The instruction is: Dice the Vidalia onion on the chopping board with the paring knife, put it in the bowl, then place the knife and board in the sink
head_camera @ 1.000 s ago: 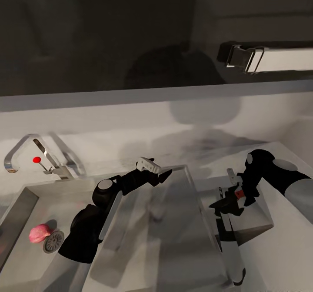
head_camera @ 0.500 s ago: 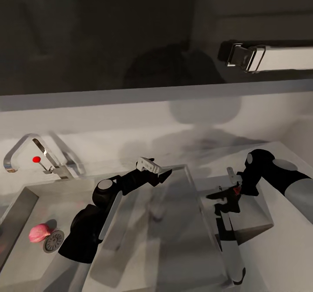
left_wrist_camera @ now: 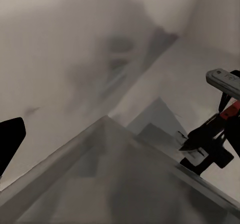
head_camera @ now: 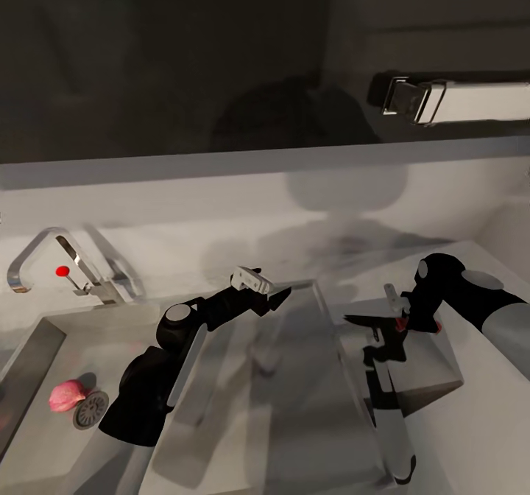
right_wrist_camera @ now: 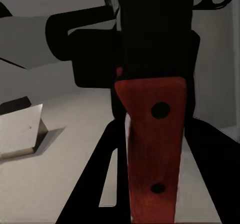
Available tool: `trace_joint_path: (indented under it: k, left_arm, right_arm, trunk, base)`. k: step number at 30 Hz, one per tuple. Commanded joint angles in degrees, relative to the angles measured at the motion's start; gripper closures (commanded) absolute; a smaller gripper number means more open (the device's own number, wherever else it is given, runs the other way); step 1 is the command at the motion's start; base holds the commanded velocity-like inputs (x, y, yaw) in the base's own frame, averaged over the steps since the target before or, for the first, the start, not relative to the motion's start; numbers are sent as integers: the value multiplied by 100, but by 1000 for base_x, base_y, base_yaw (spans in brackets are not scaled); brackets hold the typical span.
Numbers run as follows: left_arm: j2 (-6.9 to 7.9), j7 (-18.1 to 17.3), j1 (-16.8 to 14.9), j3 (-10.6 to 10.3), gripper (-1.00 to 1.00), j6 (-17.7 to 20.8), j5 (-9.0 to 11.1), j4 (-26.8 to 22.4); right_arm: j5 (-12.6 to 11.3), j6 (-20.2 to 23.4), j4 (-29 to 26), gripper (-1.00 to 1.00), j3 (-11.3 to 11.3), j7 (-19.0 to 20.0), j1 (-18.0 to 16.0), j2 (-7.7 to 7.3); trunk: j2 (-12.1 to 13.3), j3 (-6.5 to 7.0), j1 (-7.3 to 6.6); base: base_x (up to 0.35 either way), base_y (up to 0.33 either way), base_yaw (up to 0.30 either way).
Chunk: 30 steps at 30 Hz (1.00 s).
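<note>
My right gripper (head_camera: 403,323) is shut on the paring knife's red handle (right_wrist_camera: 152,149) and holds it above the countertop (head_camera: 471,436). The dark blade (head_camera: 361,319) points left toward the sink. Under the knife lies the dark chopping board (head_camera: 379,386), whose slot-shaped hole is in the right wrist view (right_wrist_camera: 80,204). A pale square bowl (head_camera: 434,366) sits beside the board. The pinkish onion (head_camera: 66,395) rests in the sink basin (head_camera: 29,362) by the round drain (head_camera: 90,409). My left gripper (head_camera: 266,292) hovers open and empty over the drainboard, with one black finger (left_wrist_camera: 10,140) visible.
The chrome tap (head_camera: 44,255) with a red dot stands behind the basin. The flat drainboard (head_camera: 294,406) lies between the basin and the board. A pale wall runs behind the counter, with dark cabinets and a handle (head_camera: 412,97) above.
My right gripper has lifted the knife off the board, and the blade now sits higher and points more level to the left. The left arm and the onion have stayed put.
</note>
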Motion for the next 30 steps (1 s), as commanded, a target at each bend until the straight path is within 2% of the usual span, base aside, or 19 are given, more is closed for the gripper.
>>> trace_joint_path:
  k: [1, 23, 30]
  left_arm:
    - [-3, -17, -5, 5, -100, 46, 9, -6]
    - [1, -17, -5, 5, -100, 46, 9, -6]
    - [3, -17, -7, 5, -100, 46, 9, -6]
  right_arm:
    - [-11, 69, -12, 100, 27, 17, -8, -7]
    - [-11, 70, -12, 100, 11, 17, -11, -7]
    - [-11, 80, -33, 100, -162, 23, -9, -7]
  trunk:
    - [-11, -2, 4]
    - [-11, 202, 4]
    - [-11, 267, 4]
  base:
    - [0, 0, 0]
    - [0, 0, 0]
    - [0, 0, 0]
